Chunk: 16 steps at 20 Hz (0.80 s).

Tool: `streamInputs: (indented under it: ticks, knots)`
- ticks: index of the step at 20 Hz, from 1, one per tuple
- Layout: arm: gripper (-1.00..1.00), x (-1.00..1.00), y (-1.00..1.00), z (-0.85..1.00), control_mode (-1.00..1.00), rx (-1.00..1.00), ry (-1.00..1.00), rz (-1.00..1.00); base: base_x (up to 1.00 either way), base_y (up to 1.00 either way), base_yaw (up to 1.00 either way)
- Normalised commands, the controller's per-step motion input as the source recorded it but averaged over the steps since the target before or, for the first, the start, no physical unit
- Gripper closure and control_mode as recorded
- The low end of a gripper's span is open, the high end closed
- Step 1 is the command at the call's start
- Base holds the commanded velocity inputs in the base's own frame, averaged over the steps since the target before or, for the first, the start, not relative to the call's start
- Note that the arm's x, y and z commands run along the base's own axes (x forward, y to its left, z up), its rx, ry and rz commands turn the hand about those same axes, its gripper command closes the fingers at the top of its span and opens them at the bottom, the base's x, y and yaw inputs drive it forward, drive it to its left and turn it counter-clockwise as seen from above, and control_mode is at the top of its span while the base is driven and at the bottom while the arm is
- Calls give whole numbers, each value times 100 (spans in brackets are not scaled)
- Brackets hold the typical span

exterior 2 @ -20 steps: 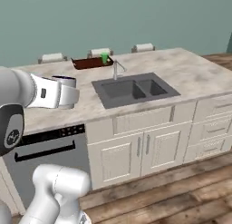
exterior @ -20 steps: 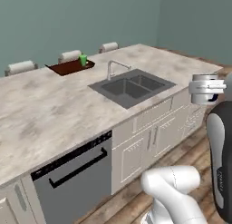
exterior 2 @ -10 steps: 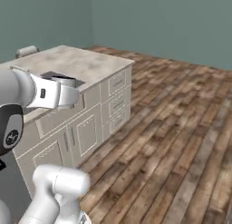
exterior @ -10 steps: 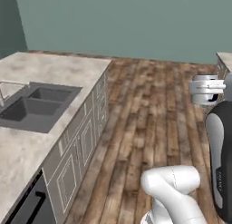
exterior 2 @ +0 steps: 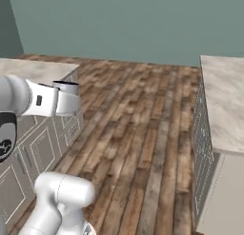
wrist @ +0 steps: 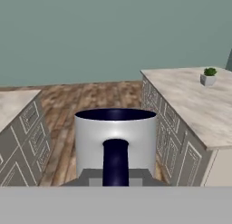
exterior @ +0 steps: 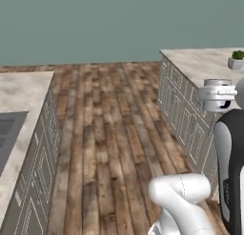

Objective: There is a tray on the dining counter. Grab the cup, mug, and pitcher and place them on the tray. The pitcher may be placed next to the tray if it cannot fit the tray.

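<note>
Mug (wrist: 95, 141): pale wall, dark navy rim and handle. It is upright and off every surface, carried in the air over the wooden floor (wrist: 86, 94) between two tables.

Pincer (wrist: 115, 173): closed on the mug, apparently at the handle, which faces the hand camera. The level hold probably suits carrying and setting it down flat.

Right-hand table (wrist: 195, 103) carries a small potted plant (wrist: 209, 76). Judgement: transit toward the tray, mug not yet placed.
</note>
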Motion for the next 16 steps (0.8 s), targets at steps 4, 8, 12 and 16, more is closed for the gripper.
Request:
streamInputs:
  ticks: [4,8,12,16]
  knots:
    - [100,0,0,0,100,0,0,0,97,0,-19]
    - [100,0,0,0,100,0,0,0,100,6,-7]
    - [100,0,0,0,100,0,0,0,100,26,-4]
    - [100,0,0,0,100,0,0,0,100,21,-3]
